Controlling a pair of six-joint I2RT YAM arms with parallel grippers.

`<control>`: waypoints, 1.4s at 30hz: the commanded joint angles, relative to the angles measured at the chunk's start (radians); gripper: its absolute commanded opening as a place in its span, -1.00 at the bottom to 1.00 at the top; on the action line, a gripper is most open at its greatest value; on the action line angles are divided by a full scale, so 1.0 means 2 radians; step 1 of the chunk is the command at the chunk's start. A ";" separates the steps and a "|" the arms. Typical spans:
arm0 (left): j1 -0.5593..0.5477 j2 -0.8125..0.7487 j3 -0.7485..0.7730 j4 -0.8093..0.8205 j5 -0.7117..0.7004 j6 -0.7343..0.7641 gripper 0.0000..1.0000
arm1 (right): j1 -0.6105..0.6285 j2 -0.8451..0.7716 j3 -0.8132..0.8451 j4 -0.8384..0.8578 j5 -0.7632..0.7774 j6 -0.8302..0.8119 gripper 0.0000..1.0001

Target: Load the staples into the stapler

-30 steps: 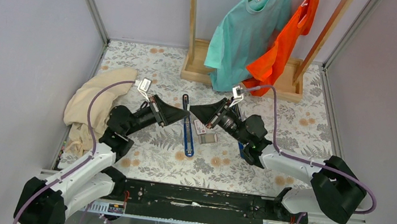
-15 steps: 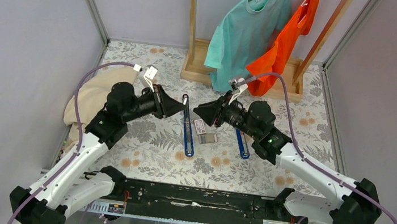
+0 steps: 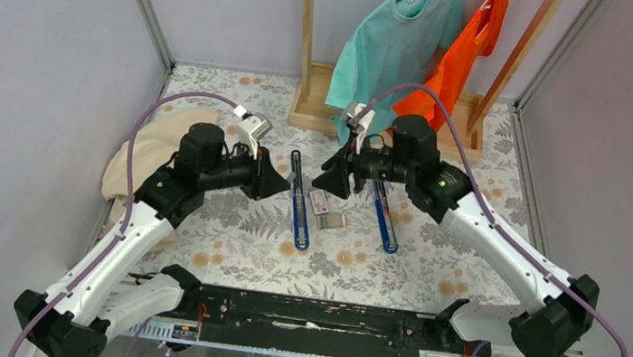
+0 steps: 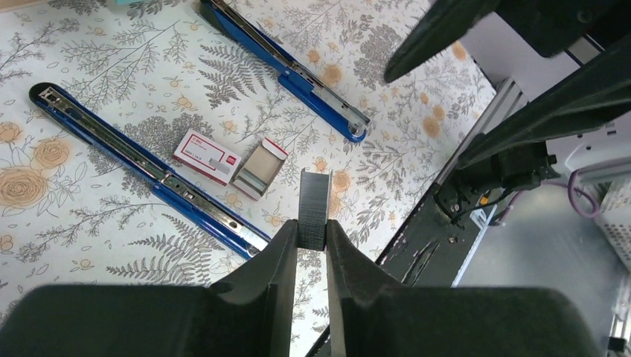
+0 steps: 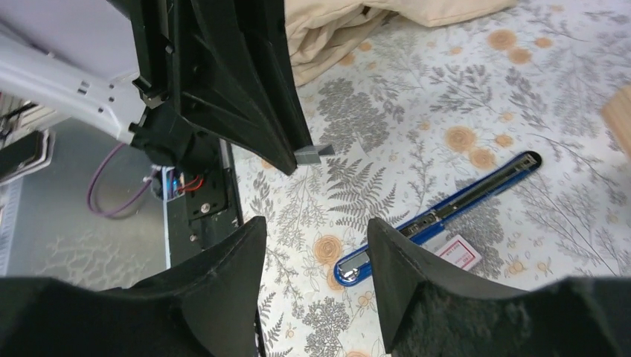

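Your left gripper (image 4: pixel 311 232) is closed narrow on the staples (image 4: pixel 315 199). It pinches the lower part of the block between both fingers, and the rest stands out past the fingertips. Your right gripper (image 5: pixel 314 232) has nothing between its fingers, which stand well apart.

This is the change. One second ago the two grippers were tip to tip over the middle of the table, and the right one was closed. Now the right gripper has opened and turned almost on the spot. The left gripper has kept its grip the whole time. I judge this as a handover that is finished: the block belongs only to the left gripper now, and the right one is turning to take it again.

The staples are a short silvery-grey block with fine lines along its length. The block looks whole and straight. It is in the air above the flowered table, not yet in any stapler.

Below it lie the left stapler (image 3: pixel 298 215) and the right stapler (image 3: pixel 383 219), both blue and both opened flat. Between them are the red and white staple box (image 4: pixel 207 155) and its open tray (image 4: pixel 260 169). Which stapler you should load, I cannot tell.
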 commanded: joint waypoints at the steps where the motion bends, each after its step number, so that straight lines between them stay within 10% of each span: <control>1: -0.019 -0.003 0.024 -0.013 0.018 0.055 -0.61 | -0.004 0.038 0.067 -0.079 -0.087 -0.078 0.22; 15: -0.048 0.013 0.045 -0.022 0.047 0.078 -0.60 | -0.004 0.083 0.116 -0.138 -0.187 -0.212 0.59; 42: -0.059 0.026 0.051 -0.022 0.063 0.081 -0.61 | -0.003 0.139 0.164 -0.184 -0.224 -0.223 -0.04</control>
